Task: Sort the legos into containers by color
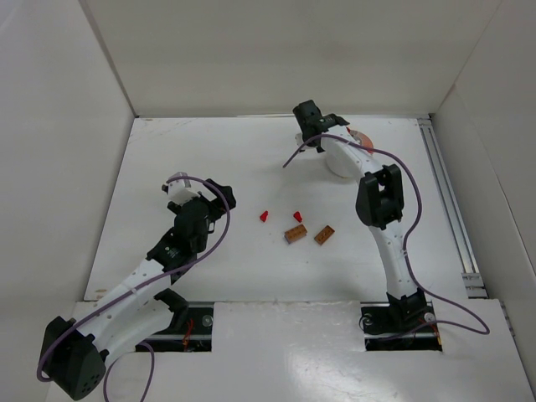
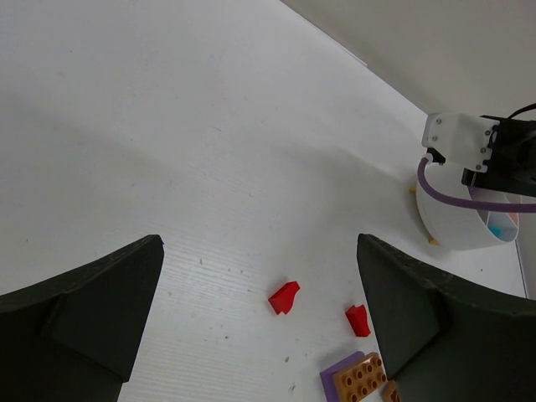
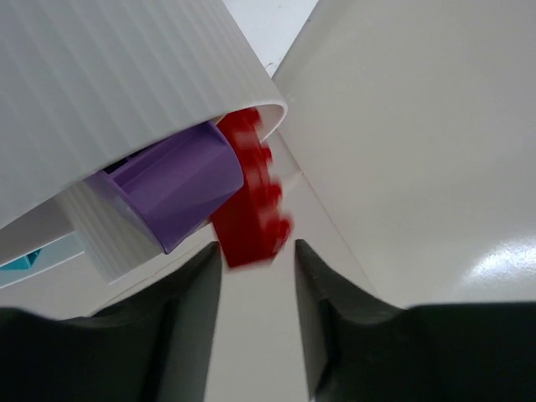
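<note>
Two small red pieces (image 1: 263, 216) (image 1: 296, 217) and two orange bricks (image 1: 295, 234) (image 1: 324, 235) lie mid-table. The left wrist view shows the red pieces (image 2: 284, 296) (image 2: 357, 320) and an orange brick on a purple plate (image 2: 360, 378). My left gripper (image 1: 224, 198) (image 2: 260, 335) is open and empty, left of and above them. My right gripper (image 1: 325, 126) (image 3: 255, 249) is open at the white tub (image 1: 342, 161) (image 3: 109, 92). A blurred red brick (image 3: 251, 201) hangs loose just off its fingertips, beside a purple brick (image 3: 167, 188).
White walls close in the table at the back and both sides. A metal rail (image 1: 448, 209) runs along the right edge. The tub (image 2: 465, 219) holds a teal piece (image 2: 502, 228), which also shows in the right wrist view (image 3: 17, 261). Purple cables loop beside both arms.
</note>
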